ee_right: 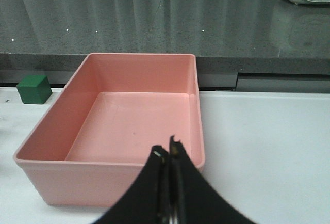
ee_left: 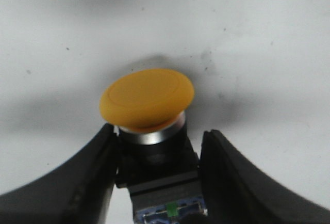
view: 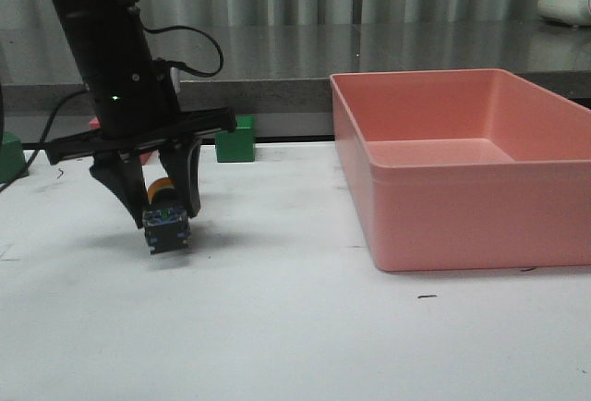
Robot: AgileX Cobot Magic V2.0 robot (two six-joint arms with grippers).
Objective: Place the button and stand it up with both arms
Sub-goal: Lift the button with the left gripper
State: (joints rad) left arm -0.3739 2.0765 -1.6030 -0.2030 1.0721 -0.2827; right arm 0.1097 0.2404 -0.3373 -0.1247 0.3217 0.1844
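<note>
Gripping button [view: 166,219] w/ left fingers [view: 187,200] above table [view: 277,327], right fingers [ee_right: 166,154] pressed together, pink bin [view: 443,225] holding nothing

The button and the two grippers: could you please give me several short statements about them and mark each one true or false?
1. The left gripper holds the button by its black body. True.
2. The button lies inside the pink bin. False: the bin holds nothing.
3. The right gripper is wide open. False: its fingers are shut together.
4. A green cube sits behind the left arm. True.
</note>
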